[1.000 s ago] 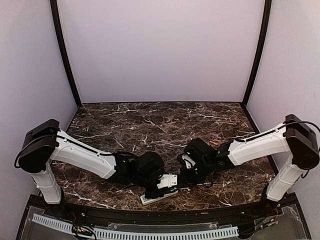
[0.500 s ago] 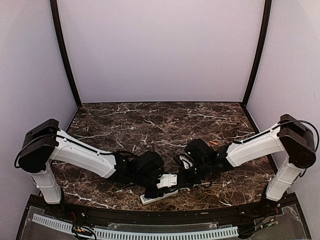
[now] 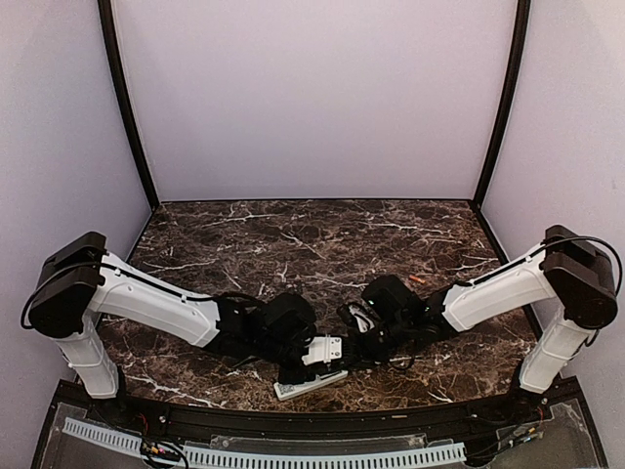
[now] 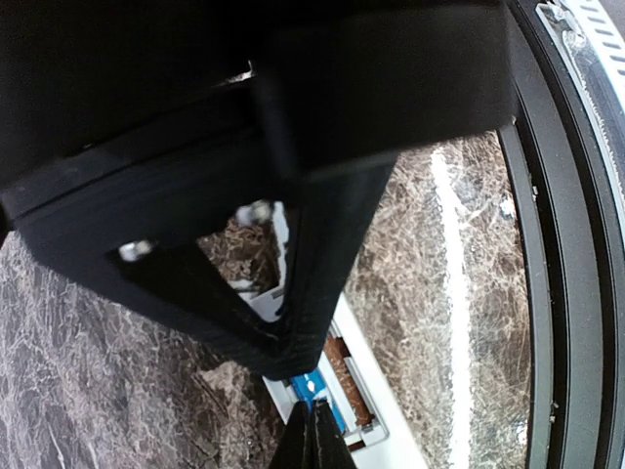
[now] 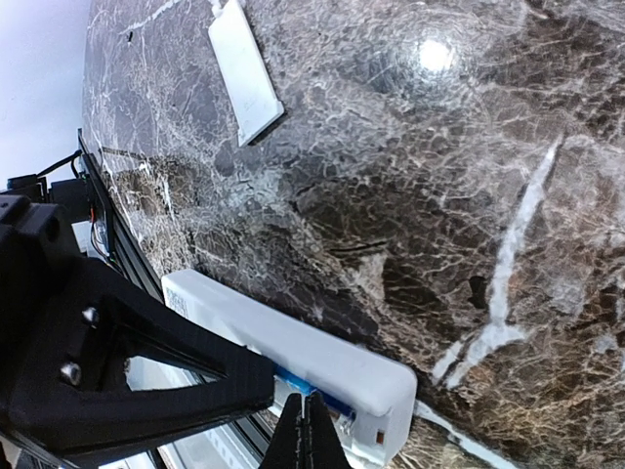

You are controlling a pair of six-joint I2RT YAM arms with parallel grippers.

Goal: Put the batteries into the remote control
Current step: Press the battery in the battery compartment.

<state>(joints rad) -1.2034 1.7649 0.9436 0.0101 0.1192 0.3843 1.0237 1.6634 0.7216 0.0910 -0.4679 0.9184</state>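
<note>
No lettering, brand, number or sign can be read in any view (the remote control [image 5: 293, 344] shows only a blurred, illegible mark).

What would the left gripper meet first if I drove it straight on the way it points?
Most likely the blue battery in the remote control's open compartment, directly ahead of the left gripper; its jaws are shut, and the gap between them is unclear.
</note>
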